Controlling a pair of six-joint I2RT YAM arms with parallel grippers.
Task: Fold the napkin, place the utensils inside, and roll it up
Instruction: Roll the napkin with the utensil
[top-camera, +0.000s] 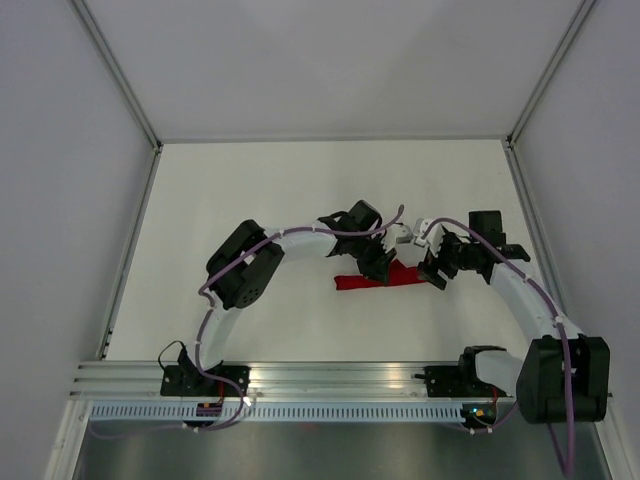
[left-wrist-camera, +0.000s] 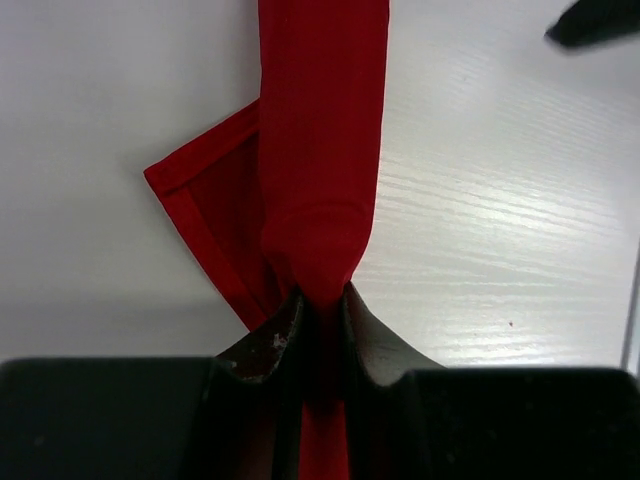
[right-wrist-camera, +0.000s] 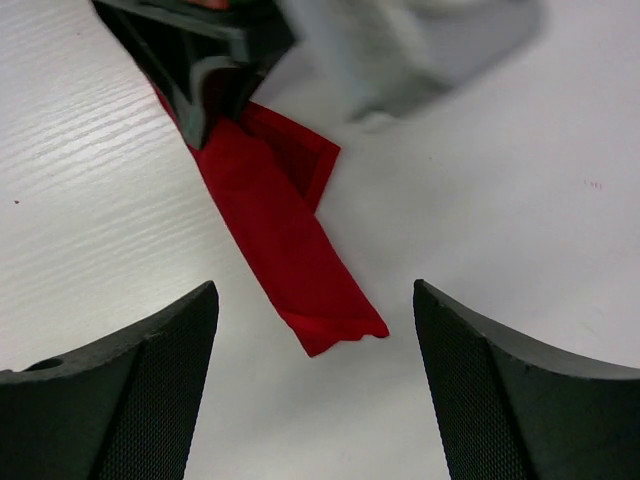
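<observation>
The red napkin lies rolled into a narrow strip on the white table. In the left wrist view the roll runs away from my left gripper, which is shut on its middle; a loose corner sticks out to the left. My right gripper is open, just above the roll's right end, touching nothing. In the top view the left gripper sits over the roll's middle and the right gripper at its right end. The knife is hidden.
White walls enclose the table at the back and sides. A metal rail with the arm bases runs along the near edge. A pale blurred part of the left arm hangs over the roll.
</observation>
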